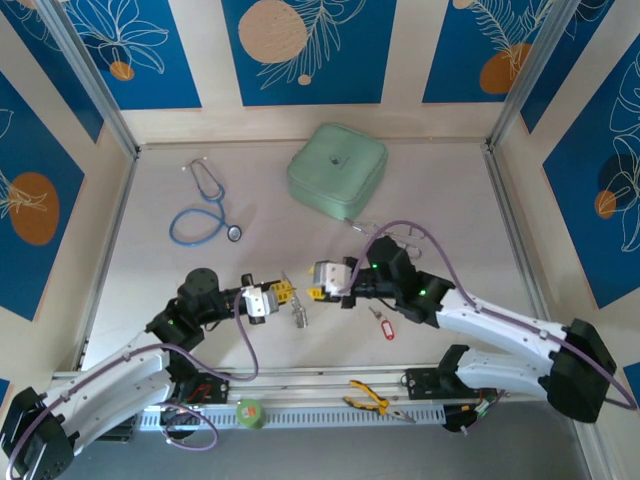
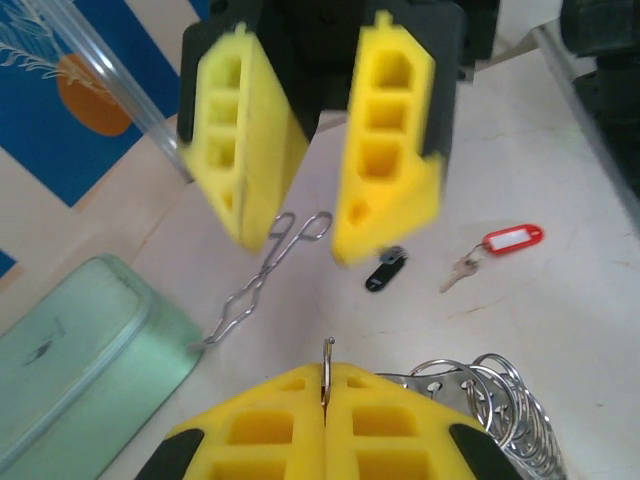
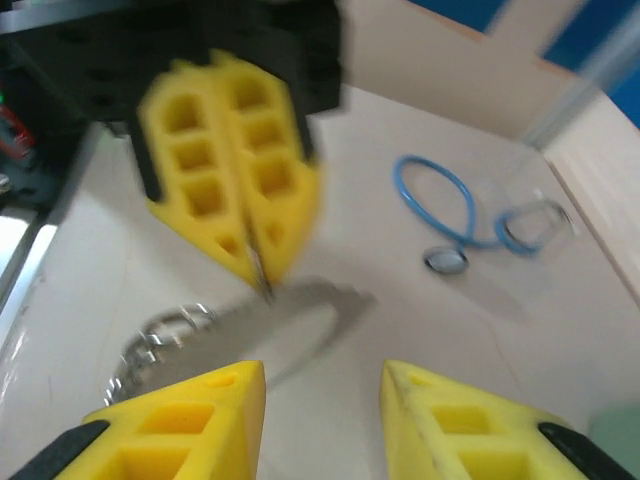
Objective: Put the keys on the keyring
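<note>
Pinched shut, left tool grips wire of big thin silver wire keyring; its little rings bunch beside tool. Facing it, close, right tool is partly open and holds nothing. On white surface, small dark-headed key lies flat well below right tool. Small silver key with red plastic tag lies near it, further toward right arm, long way slanted, tag end farther from keyring. Right arm nearer both keys; likely it dips down to pick.
</note>
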